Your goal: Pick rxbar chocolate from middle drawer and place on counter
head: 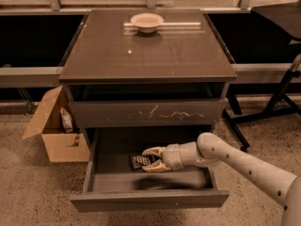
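The middle drawer [149, 199] is pulled open below the cabinet, its plain front panel nearest me. Inside it, my gripper [145, 160] reaches in from the right on a pale arm. It is shut on the right end of the rxbar chocolate [136, 162], a small flat black bar with pale lettering. The bar is held slightly above the drawer floor, and a shadow lies on the floor under the arm. The counter [146, 55] is the glossy dark slab on top of the cabinet.
A pale bowl [147, 21] stands at the back of the counter. The drawer front with pale scratch marks [146, 113] is shut above the open drawer. An open cardboard box [55, 132] sits on the floor at left. A black stand's legs [277, 102] are at right.
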`<act>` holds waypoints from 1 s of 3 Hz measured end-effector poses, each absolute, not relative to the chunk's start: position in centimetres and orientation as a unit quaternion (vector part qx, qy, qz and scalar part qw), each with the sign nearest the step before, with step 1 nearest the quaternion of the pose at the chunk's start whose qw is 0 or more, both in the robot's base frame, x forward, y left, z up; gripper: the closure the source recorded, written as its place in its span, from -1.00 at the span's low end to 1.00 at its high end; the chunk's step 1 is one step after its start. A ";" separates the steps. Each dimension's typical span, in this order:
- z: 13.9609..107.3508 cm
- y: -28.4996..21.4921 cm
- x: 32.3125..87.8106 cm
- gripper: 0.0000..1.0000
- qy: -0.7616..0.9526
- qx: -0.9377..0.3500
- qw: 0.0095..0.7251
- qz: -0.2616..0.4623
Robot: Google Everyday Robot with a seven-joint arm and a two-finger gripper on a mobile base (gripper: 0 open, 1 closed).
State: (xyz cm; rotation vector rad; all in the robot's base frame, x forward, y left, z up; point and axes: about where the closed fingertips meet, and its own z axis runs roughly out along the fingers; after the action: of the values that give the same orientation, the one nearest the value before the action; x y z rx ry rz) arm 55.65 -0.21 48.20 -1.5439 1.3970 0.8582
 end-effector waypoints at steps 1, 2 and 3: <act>48.5 -0.1 55.6 1.00 0.559 -0.618 0.433 0.343; 49.1 0.1 55.5 1.00 0.556 -0.617 0.439 0.341; 54.1 1.1 54.5 1.00 0.547 -0.625 0.458 0.316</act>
State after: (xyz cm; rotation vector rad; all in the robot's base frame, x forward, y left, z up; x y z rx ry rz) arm 54.51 1.07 54.07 -1.5408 1.3485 0.7792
